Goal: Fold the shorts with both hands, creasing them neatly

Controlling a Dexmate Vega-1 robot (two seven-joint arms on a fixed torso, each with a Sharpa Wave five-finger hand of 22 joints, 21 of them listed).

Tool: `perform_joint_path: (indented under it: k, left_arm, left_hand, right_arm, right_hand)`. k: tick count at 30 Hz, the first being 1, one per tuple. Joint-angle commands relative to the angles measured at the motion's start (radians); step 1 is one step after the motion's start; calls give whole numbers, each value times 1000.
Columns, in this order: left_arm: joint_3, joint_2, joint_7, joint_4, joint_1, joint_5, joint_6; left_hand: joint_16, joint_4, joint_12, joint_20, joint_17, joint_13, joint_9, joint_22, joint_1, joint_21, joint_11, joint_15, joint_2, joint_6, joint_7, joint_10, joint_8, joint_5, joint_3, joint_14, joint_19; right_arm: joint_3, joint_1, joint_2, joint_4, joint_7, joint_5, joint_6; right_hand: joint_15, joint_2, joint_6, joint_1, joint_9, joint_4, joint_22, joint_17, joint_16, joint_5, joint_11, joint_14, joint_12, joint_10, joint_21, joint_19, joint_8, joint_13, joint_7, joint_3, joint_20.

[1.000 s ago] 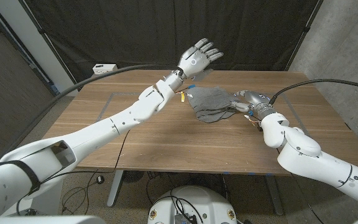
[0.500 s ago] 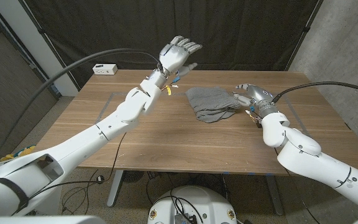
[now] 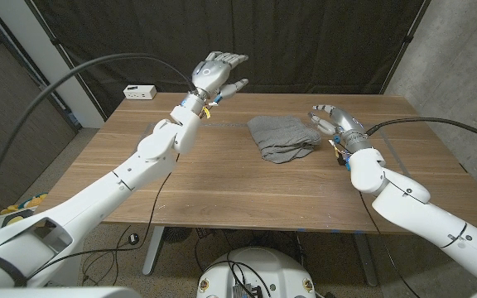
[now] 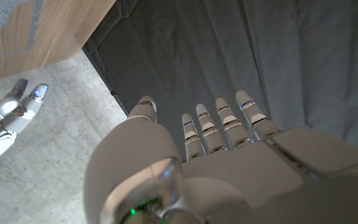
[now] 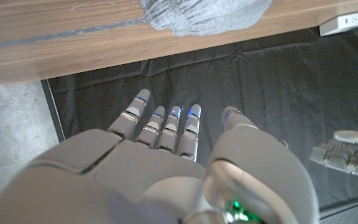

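Observation:
The grey shorts (image 3: 281,137) lie folded in a compact bundle on the wooden table (image 3: 222,182), right of its middle. My left hand (image 3: 216,73) is raised high over the table's far side, left of the shorts, fingers spread and holding nothing. To the right of the shorts my right hand (image 3: 335,121) hovers well above the table, fingers apart and empty. In the right wrist view my right hand (image 5: 166,162) is held clear of the shorts (image 5: 204,14), with the left hand (image 5: 347,152) at the edge. The left wrist view has my left hand (image 4: 216,168) against the dark curtain.
A white box (image 3: 140,91) sits on the table's far left corner. Faint tape lines (image 3: 151,128) mark the tabletop. A black curtain (image 3: 321,41) hangs behind the table, and a concrete wall (image 3: 462,58) stands on the right.
My left hand has swung left, away from the shorts. My right hand has come off the shorts' right edge and lifted back a little.

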Motion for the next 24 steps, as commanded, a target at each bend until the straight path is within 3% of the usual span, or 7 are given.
perform_joint_path:
  k: [1, 8, 15, 21, 24]
  left_arm:
    - [-131, -15, -24, 17, 67, -394, -126]
    - [-184, -30, -61, 45, 92, -609, -189]
    - [-220, -37, -106, 94, 107, -796, -256]
    - [-228, -29, -160, 140, 102, -907, -305]
    - [-230, -29, -189, 169, 97, -962, -339]
  left_hand:
    - [2, 4, 3, 13, 4, 2, 0, 5, -3, -3, 22, -31, 17, -3, 23, -5, 2, 8, 13, -12, -5]
    - [4, 17, 7, 31, 8, 3, 0, 9, -20, -4, 61, 5, 30, -7, 61, -12, 3, 12, 30, -24, -16]
    - [1, 26, 6, 37, 9, 4, 0, 12, -32, -8, 84, 27, 33, -12, 77, -25, 3, 14, 43, -45, -33]
    - [-2, 36, 5, 33, 9, 4, 0, 14, -45, -11, 104, 48, 31, -24, 94, -38, 0, 14, 52, -68, -51]
    - [-5, 42, 2, 26, 9, 4, -1, 16, -55, -14, 113, 58, 30, -31, 99, -54, -1, 13, 55, -86, -63]
  right_arm:
    - [73, -30, 69, 104, -48, 146, 244]
    - [90, -36, 90, 140, -44, 204, 339]
    - [115, -53, 136, 179, -56, 276, 441]
    - [135, -64, 189, 229, -63, 344, 550]
    - [143, -68, 194, 249, -30, 387, 602]
  right_hand:
    - [-39, 7, 7, 3, 0, -2, 1, 1, 0, 7, 5, 7, 1, 5, 4, 6, 5, 2, 4, 7, -2]
    - [-30, 7, 6, 1, 0, -3, 1, 2, 0, 4, 13, 8, 0, 5, 2, 3, 2, 3, 10, 8, -2]
    - [-21, 2, 1, -6, 0, -2, 2, 3, -1, 1, 23, 7, -2, 2, 1, -1, -2, 3, 16, 5, 0]
    - [-8, -4, -6, -14, 0, -2, 2, 4, 0, -2, 34, 9, -6, -6, 0, -4, -6, 3, 23, 1, 1]
    - [3, -9, -15, -24, 0, 1, 2, 6, -1, -5, 43, 7, -8, -10, -1, -7, -10, 3, 30, -4, 1]
